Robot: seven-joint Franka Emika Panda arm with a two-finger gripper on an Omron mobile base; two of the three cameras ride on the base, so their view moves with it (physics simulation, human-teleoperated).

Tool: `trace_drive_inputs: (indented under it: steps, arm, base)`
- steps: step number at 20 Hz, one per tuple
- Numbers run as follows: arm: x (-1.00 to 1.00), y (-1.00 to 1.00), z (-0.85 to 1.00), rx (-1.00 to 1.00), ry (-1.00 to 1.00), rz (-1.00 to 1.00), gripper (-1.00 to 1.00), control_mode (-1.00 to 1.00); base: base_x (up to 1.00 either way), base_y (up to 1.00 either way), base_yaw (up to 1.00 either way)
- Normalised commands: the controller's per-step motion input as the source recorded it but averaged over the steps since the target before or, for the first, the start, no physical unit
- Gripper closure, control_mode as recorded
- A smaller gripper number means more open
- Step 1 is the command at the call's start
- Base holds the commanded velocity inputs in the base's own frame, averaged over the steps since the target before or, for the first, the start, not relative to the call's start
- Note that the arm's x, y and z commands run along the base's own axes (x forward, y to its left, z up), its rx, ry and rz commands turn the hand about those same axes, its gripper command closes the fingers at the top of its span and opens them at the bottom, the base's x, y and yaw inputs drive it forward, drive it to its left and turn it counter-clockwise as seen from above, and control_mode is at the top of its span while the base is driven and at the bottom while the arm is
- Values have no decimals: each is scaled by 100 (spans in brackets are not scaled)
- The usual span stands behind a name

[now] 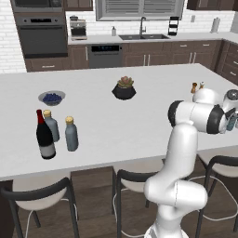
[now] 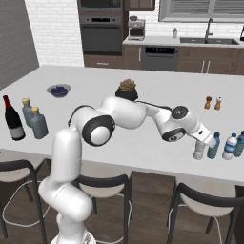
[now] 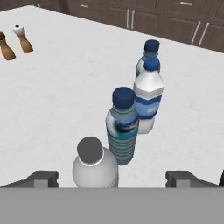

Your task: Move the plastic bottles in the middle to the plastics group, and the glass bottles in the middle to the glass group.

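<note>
My gripper [image 3: 113,178] is open, its fingertips [image 3: 42,178] wide apart on either side of a pale plastic bottle with a grey cap [image 3: 94,164] that stands upright on the white counter. Just beyond it stand a small translucent blue bottle [image 3: 122,129] with a dark blue cap, a white blue-labelled bottle [image 3: 148,103] and another blue-capped one [image 3: 151,50]. In the right base view the gripper [image 2: 206,138] hangs over this plastics row [image 2: 214,146] at the counter's right end. At the far left, two grey-blue yellow-capped glass bottles [image 1: 71,135] [image 1: 51,126] stand beside the dark wine bottle [image 1: 45,138].
A bowl of blueberries [image 1: 51,97] and a potted plant [image 1: 124,88] sit further back on the counter. Salt and pepper shakers [image 3: 15,41] stand beyond the plastics row. Stools [image 2: 202,205] line the counter's near edge.
</note>
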Motion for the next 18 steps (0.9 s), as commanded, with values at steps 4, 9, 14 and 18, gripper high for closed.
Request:
trace_drive_inputs:
  steps: [4, 9, 14, 18]
  arm:
    - [0, 7, 93, -4, 0, 0, -100, -100]
    - [5, 2, 100, 3, 1, 0, -100, -100]
    - [9, 0, 100, 15, 8, 0, -100, -100]
    - [1, 0, 91, 22, 12, 2, -100, -100]
  base:
    - [0, 0, 0]
    - [0, 0, 0]
    - [0, 0, 0]
    - [0, 0, 0]
